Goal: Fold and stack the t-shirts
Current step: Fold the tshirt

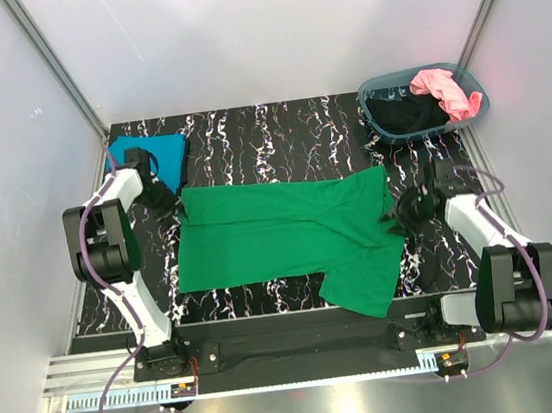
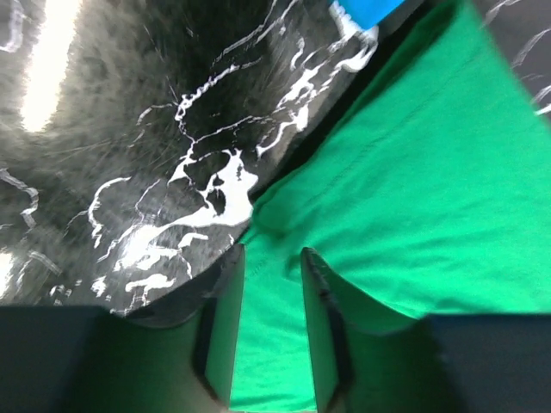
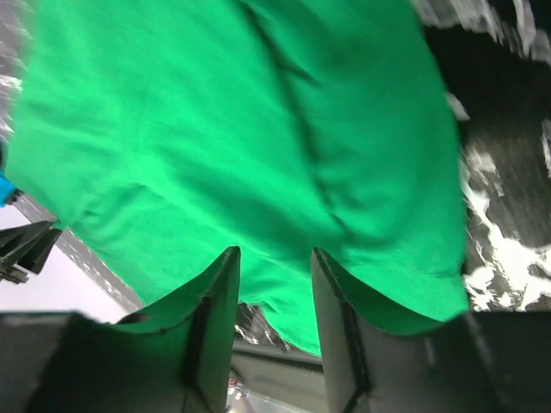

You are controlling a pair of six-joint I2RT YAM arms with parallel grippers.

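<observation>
A bright green t-shirt (image 1: 279,231) lies spread out across the middle of the black marbled table (image 1: 277,136), one sleeve hanging toward the front edge. My left gripper (image 1: 166,196) hovers at its back left corner. In the left wrist view that gripper (image 2: 274,251) is open, with the green cloth (image 2: 413,189) lying under the gap. My right gripper (image 1: 405,213) is at the shirt's right edge. In the right wrist view it (image 3: 275,251) is open too, over the cloth, just inside its edge. A folded teal blue t-shirt (image 1: 153,149) sits at the back left.
A grey-blue oval basket (image 1: 370,89) stands at the back right corner, holding a black t-shirt (image 1: 406,113) and a pink t-shirt (image 1: 443,90). White walls close in the table on three sides. The arm bases sit along the front rail.
</observation>
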